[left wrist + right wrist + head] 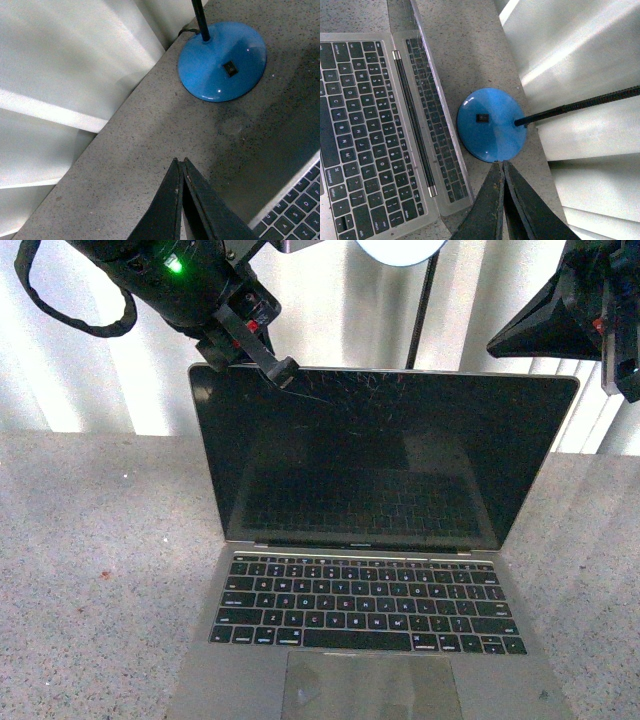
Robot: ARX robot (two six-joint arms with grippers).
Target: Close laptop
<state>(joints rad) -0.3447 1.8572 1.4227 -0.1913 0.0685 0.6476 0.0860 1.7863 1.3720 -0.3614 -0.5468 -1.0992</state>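
The grey laptop stands open on the speckled counter, its black screen upright. Its keyboard shows in the right wrist view and a corner of it in the left wrist view. My left gripper is shut and its tip is at the screen's top edge, left of centre. In the left wrist view the gripper hangs over bare counter behind the screen. My right gripper is shut and held above the screen's top right corner; in its wrist view it is over the counter behind the lid.
A desk lamp with a blue round base and black stem stands on the counter behind the laptop, also in the left wrist view. A white panelled wall backs the counter.
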